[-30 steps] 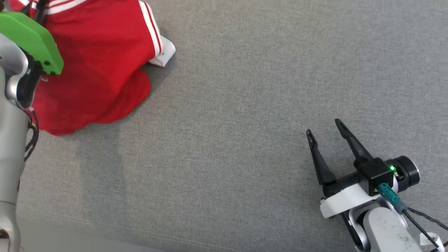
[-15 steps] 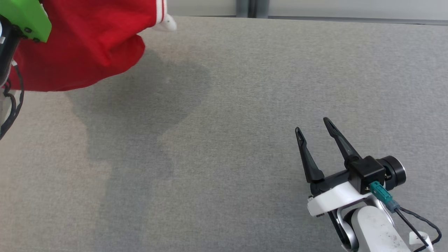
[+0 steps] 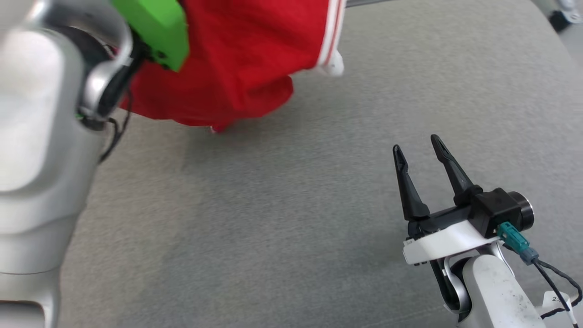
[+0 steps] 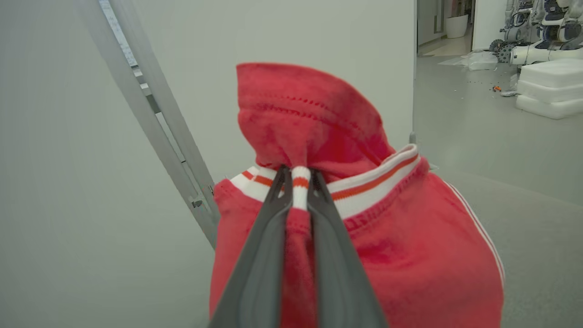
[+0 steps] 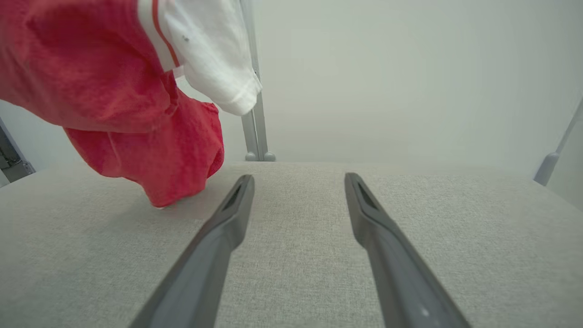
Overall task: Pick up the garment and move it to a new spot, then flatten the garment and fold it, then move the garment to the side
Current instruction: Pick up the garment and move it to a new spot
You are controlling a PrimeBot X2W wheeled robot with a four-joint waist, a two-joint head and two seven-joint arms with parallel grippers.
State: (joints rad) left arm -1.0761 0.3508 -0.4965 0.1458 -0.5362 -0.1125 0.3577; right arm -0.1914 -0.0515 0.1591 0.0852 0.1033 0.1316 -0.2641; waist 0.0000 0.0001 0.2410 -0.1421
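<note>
The garment (image 3: 237, 68) is red with white-and-red striped trim and a white sleeve end. It hangs bunched from my left gripper (image 4: 296, 175), which is shut on its striped collar. The left arm with its green cover rises at the head view's upper left, hiding the fingers there. The garment's lowest fold (image 5: 168, 182) hangs above the grey cloth surface. My right gripper (image 3: 416, 143) stands open and empty at the lower right, low over the surface, well to the right of the garment (image 5: 114, 82).
The grey fabric tabletop (image 3: 291, 218) spreads under both arms, its rounded far corner at the upper right. A grey metal post (image 5: 255, 132) stands behind the table against a pale wall. Beyond it lies a floor with white blocks (image 4: 549, 86).
The head camera has swung, shifting the whole picture. The left arm has lifted the garment higher. The right gripper stays open.
</note>
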